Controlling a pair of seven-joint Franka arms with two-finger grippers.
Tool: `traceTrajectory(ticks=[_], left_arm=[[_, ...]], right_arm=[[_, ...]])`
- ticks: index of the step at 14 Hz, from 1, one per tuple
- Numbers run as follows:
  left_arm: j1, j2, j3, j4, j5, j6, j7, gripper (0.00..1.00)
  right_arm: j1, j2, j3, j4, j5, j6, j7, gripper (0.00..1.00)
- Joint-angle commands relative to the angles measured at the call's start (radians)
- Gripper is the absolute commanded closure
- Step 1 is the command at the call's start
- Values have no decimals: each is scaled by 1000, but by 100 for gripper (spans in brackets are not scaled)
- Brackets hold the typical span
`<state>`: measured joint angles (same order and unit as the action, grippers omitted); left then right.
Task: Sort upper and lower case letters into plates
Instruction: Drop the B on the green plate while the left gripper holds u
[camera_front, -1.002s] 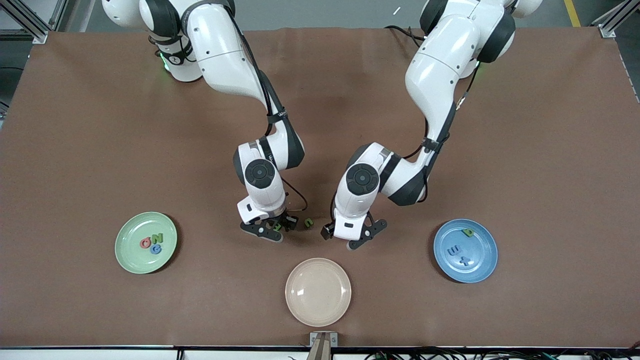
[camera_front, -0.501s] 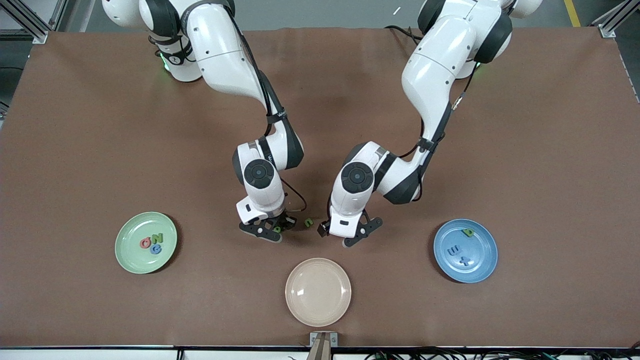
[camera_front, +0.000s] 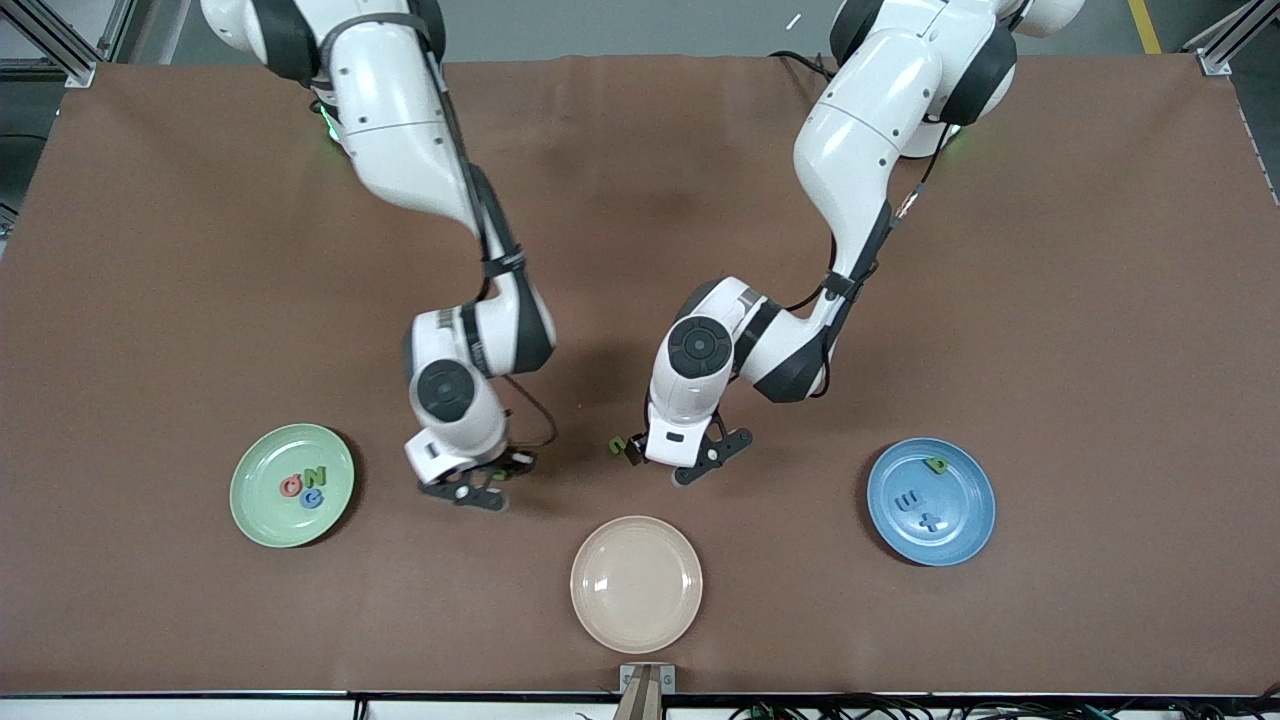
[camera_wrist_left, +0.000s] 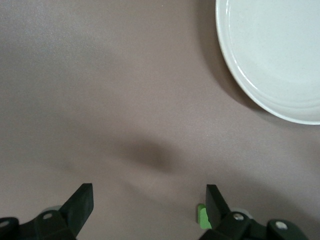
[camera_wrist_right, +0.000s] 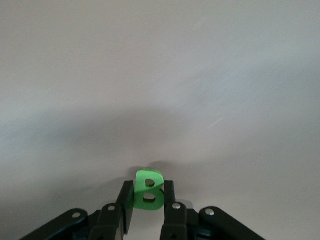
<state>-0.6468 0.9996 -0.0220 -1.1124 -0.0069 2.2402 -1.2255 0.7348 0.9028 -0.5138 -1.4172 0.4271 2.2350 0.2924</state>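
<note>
Between the plates | right gripper (camera_wrist_right: 145, 200) pinches green B (camera_wrist_right: 148, 190) | left gripper (camera_wrist_left: 147, 205) wide (green letter (camera_front: 618, 444) beside it)

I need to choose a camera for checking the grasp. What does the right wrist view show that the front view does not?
Only the right wrist view: the small green letter B clamped between the right end effector fingers. Only the front view: the pale mint green round plate, the speckled blue round plate, the cream-beige round plate and the left end effector. Both: the brown table.
</note>
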Motion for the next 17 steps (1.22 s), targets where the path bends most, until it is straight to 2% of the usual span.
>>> traceTrajectory(ticks=[1,4,6,10,11,12,13,14,15,17], left_arm=[[-24,2,16,-3,-4,13,-14,1],[-33,5,17,-3,-2,13,-25,0],[-34,22,19,0,2,18,-25,1],[-51,28,20,3,16,30,-22,3],[-51,28,20,3,18,30,-20,4],[-54,30,20,6,30,33,-19,5],[-63,37,20,8,34,59,-19,7],[-73,45,22,8,35,99,-20,10],[-74,51,27,9,33,126,-22,13],[-82,65,31,22,33,160,-16,21]], right_arm=[[-112,-59,12,-11,-11,-69,-220,99],[-173,-65,-48,-9,1,-112,-459,98],[-222,-74,-49,-11,4,-133,-560,97],[-297,-70,-43,-25,4,-184,-745,76],[-325,-67,-43,-23,4,-181,-772,60],[-339,-64,-42,-20,5,-173,-788,35],[-339,-64,-40,-16,5,-167,-788,26],[-337,-65,-41,-11,4,-167,-785,9],[-336,-71,-42,-9,4,-172,-783,0],[-331,-84,-46,11,16,-173,-783,0]])
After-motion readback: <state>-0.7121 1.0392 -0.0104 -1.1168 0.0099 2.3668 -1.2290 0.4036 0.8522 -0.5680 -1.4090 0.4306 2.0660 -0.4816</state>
